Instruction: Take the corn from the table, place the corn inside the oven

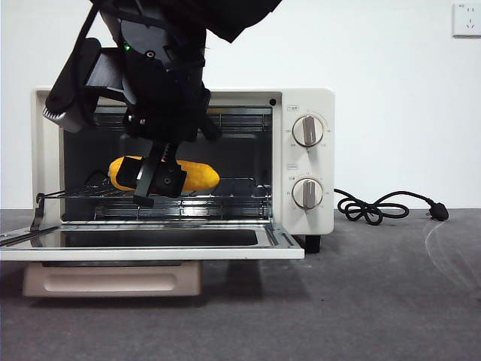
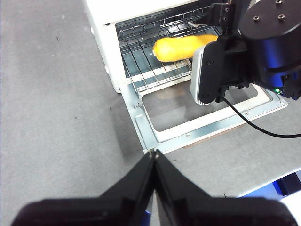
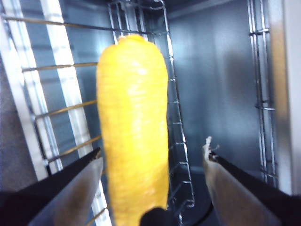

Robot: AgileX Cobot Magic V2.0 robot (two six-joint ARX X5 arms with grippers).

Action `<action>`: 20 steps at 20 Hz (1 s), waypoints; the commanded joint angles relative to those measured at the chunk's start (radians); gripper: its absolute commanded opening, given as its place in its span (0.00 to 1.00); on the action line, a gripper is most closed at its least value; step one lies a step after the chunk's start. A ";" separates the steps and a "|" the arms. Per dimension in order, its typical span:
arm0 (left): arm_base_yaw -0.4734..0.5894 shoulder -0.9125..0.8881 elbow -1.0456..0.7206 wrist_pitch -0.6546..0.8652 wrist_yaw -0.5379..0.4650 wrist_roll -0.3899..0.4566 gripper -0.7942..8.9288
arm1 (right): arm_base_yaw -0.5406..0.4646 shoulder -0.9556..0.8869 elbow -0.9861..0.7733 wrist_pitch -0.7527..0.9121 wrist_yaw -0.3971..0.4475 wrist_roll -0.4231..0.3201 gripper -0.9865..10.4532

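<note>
Oven [image 1: 308,226] sits left of centre on the table [image 1: 376,301], door [image 1: 150,252] dropped flat toward the camera, cavity open. Wire rack [image 1: 225,199] inside, pulled partly forward. Corn [image 1: 197,174] lies lengthwise on the rack, middle of the cavity, glossy yellow, both ends rounded.

Right gripper [image 1: 159,184] reaches down from above into the oven mouth and hangs in front of the corn's middle. Right wrist view: jaws apart, one either side of the corn [image 3: 134,132] — gap visible on each side, neither pad touching it. Corn rests on the rack bars alone.

Left gripper [image 2: 154,160] waits out over the table, off the door's corner, jaws together at the tips, holding nothing. From its camera the corn [image 2: 181,47] shows on the rack [image 2: 141,61], with the right arm's wrist body over the open door [image 2: 155,132].

Right of the oven — two knobs [image 1: 307,130] on the panel, then the black cord [image 1: 376,207] coiled on the table.
</note>
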 commanded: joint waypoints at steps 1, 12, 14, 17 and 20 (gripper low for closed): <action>-0.001 -0.005 -0.003 0.006 -0.001 -0.006 0.08 | 0.017 0.008 0.009 0.004 0.030 0.015 0.40; -0.001 -0.005 -0.003 0.009 -0.020 -0.006 0.08 | 0.135 -0.116 0.020 -0.161 0.105 0.176 0.39; -0.001 -0.005 -0.003 0.014 -0.019 -0.006 0.08 | 0.168 -0.159 0.020 -0.250 0.107 0.254 0.39; -0.001 -0.004 -0.003 0.050 -0.019 -0.005 0.08 | 0.221 -0.248 0.020 -0.428 0.106 0.402 0.39; -0.001 -0.001 -0.003 0.141 -0.019 0.014 0.07 | 0.274 -0.361 0.020 -0.613 0.100 0.562 0.39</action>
